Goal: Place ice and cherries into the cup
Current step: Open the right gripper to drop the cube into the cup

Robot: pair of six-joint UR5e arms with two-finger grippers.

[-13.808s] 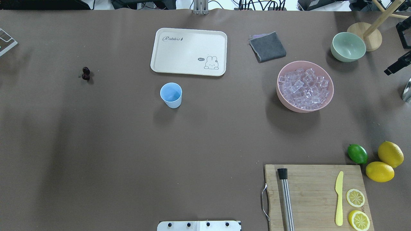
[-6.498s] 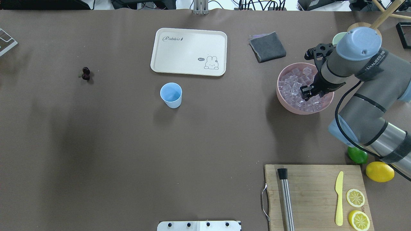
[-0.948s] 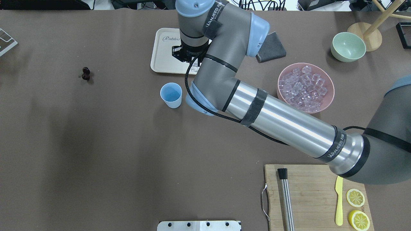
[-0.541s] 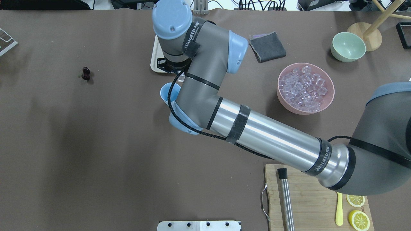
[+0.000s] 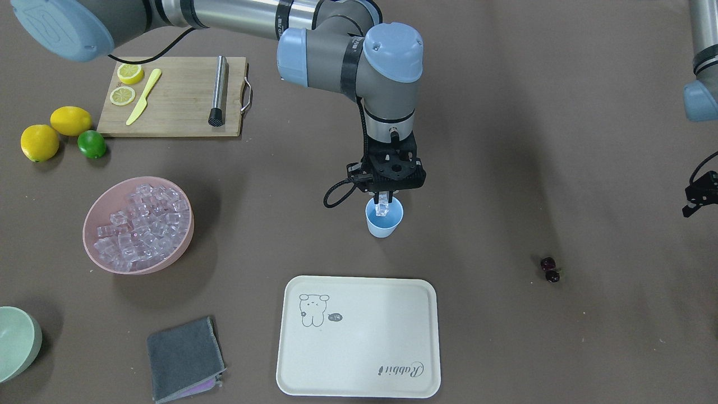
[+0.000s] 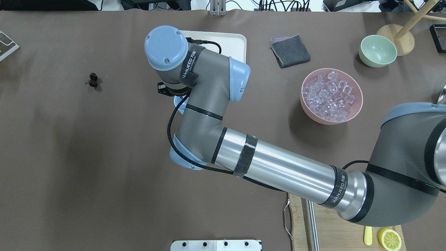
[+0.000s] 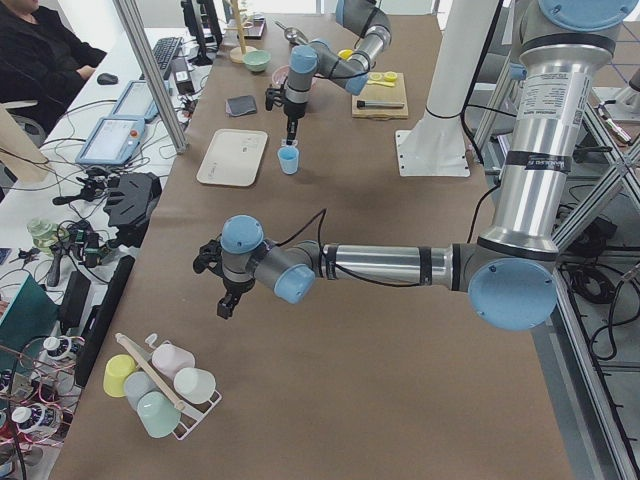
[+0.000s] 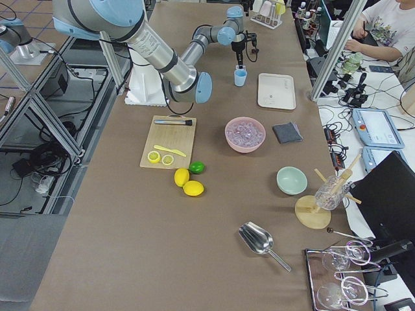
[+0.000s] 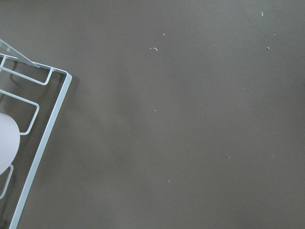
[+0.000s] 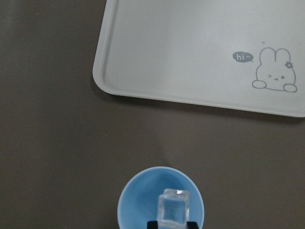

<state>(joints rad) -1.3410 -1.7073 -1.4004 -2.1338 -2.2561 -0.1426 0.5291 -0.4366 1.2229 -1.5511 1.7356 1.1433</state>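
My right gripper [image 5: 383,205] is shut on a clear ice cube [image 5: 383,212] and holds it just over the mouth of the light-blue cup [image 5: 383,224]. The wrist view shows the cube [image 10: 174,208] above the cup's blue inside [image 10: 138,206]. From overhead the arm hides most of the cup [image 6: 177,104]. The rest of the ice [image 5: 137,221] is heaped in the pink bowl [image 5: 140,266]. The dark cherries [image 5: 549,270] lie on the table, far from both grippers. My left gripper [image 5: 697,199] hovers at the table's end; I cannot tell whether it is open.
A cream tray [image 5: 359,348] lies just beyond the cup. A grey cloth [image 5: 182,359], a pale green bowl [image 6: 378,50], a cutting board [image 5: 174,95] with muddler and knife, and lemons and a lime [image 5: 91,144] sit on my right side. A white wire rack [image 9: 28,143] shows below the left wrist.
My right arm picked an ice cube from the pink bowl, carried it leftwards past the tray, and now holds it over the cup. The cherries have not moved.
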